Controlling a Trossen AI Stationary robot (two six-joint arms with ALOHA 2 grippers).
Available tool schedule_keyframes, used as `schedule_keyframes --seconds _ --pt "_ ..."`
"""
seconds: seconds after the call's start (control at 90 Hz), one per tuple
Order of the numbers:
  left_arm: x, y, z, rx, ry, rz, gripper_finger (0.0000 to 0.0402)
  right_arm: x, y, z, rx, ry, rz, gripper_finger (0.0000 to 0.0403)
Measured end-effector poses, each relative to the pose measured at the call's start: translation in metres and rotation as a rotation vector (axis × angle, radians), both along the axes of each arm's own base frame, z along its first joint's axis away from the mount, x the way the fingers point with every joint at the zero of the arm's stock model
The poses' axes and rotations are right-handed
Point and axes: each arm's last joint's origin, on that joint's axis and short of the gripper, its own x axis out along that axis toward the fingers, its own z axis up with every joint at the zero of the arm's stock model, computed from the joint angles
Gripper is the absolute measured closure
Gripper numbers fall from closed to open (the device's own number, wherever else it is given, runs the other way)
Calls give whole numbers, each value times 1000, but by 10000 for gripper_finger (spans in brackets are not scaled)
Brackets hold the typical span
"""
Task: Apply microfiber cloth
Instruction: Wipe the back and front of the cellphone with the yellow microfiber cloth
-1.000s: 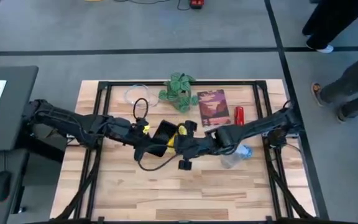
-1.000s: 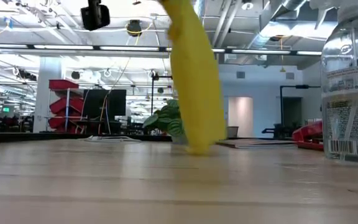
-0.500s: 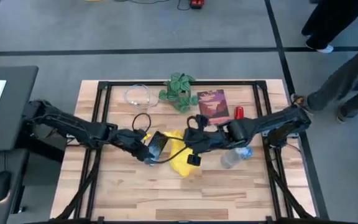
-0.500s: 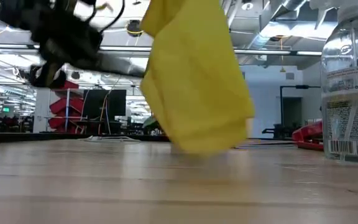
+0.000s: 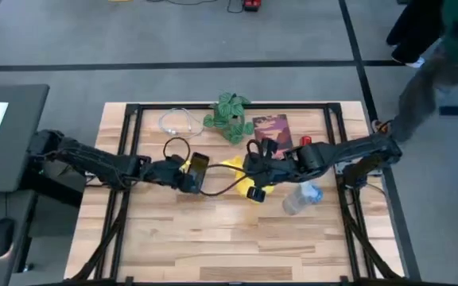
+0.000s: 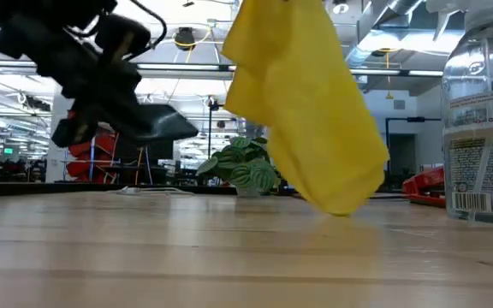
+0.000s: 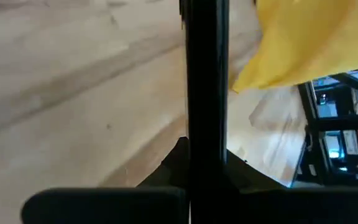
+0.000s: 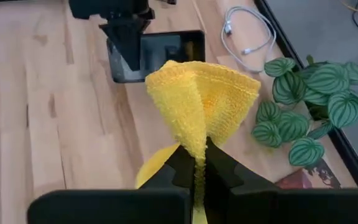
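Cloth (image 8: 199, 102) shifted right; right gripper (image 8: 194, 165) pinch clear only wrist-view.

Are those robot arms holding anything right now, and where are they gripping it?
The right gripper pinches the yellow cloth at a bunched fold, the rest hanging free. The left gripper clamps a black phone by its edge.

We are in a large open lab or workshop hall. Beyond the wooden tabletop (image 6: 246, 257), the low view shows an exposed ceiling (image 6: 144, 51) of ducts, cable runs and long strip lights, with red storage bins (image 6: 88, 141) and a dark monitor (image 6: 148, 141) on benches behind it. From above, we see grey flooring (image 5: 173, 40) marked with dark tape lines around the tabletop, and a person (image 5: 436, 71) standing just beside it.
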Motion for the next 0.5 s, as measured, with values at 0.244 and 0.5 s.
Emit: schedule_keyframes --seconds 0.244,0.5 --pt "-22 -2 -39 -200 -82 61 387 0 2 0 1 0 7 403" --pt "-30 -11 -48 -246 -45 27 334 0 1 0 0 1 5 403"
